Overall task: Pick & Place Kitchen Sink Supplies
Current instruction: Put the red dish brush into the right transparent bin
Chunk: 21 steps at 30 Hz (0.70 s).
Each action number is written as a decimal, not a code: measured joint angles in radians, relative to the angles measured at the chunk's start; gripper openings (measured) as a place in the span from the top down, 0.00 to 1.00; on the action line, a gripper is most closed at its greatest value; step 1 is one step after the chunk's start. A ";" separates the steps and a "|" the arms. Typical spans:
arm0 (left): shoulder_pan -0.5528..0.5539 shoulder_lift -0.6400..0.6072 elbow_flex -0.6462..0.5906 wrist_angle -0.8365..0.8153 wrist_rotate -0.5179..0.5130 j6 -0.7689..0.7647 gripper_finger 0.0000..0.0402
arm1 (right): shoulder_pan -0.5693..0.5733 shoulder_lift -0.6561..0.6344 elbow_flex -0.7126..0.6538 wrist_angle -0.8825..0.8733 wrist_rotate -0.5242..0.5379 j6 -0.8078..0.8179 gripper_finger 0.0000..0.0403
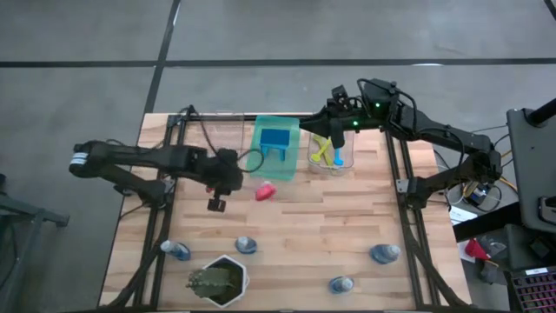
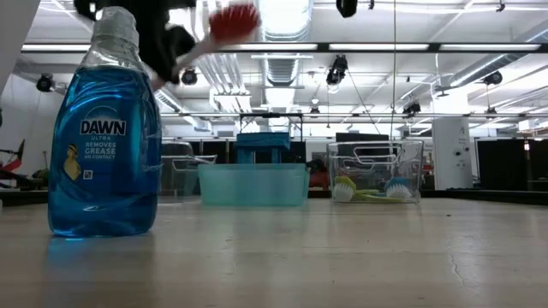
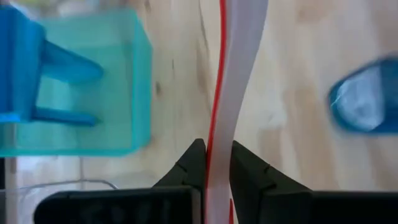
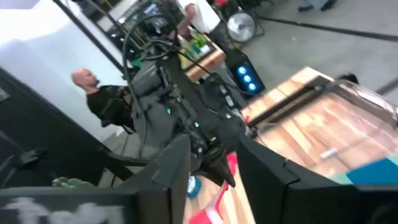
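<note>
Above tabletop (image 1: 295, 226), just beside green tray (image 1: 274, 148): left gripper (image 3: 214, 163), jaws shut on red brush (image 1: 265, 191) handle, brush head in air. Right gripper (image 1: 334, 130) over clear bin (image 1: 333, 155) w/ yellow-green + blue brushes (image 1: 328, 153); jaws apart, nothing held. Blue stool-shaped stand (image 1: 275, 142) in tray. Blue bottles (image 1: 383, 253) stand along tabletop near edge, by plant pot (image 1: 219, 280).

The setting is a robotics lab or industrial test hall, not a home kitchen. A butcher-block wooden table (image 1: 287, 230) stands on a bare grey concrete floor (image 1: 87, 52) marked with dark lines. Beyond it, the low view shows a high open ceiling with exposed ducts (image 2: 287, 64), strip lights and a pale column (image 2: 454, 154). A person (image 4: 102, 99) stands among cabled equipment.
</note>
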 joint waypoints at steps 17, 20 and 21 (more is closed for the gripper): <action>0.001 -0.097 0.268 0.012 0.086 -0.284 0.89 | 0.159 0.117 0.000 0.238 0.022 -0.046 0.26; 0.001 -0.099 0.290 0.037 0.085 -0.341 0.90 | 0.182 0.145 0.000 0.299 0.041 -0.046 0.26; 0.001 -0.099 0.295 0.037 0.085 -0.359 0.90 | 0.187 0.154 0.000 0.315 0.050 -0.046 0.26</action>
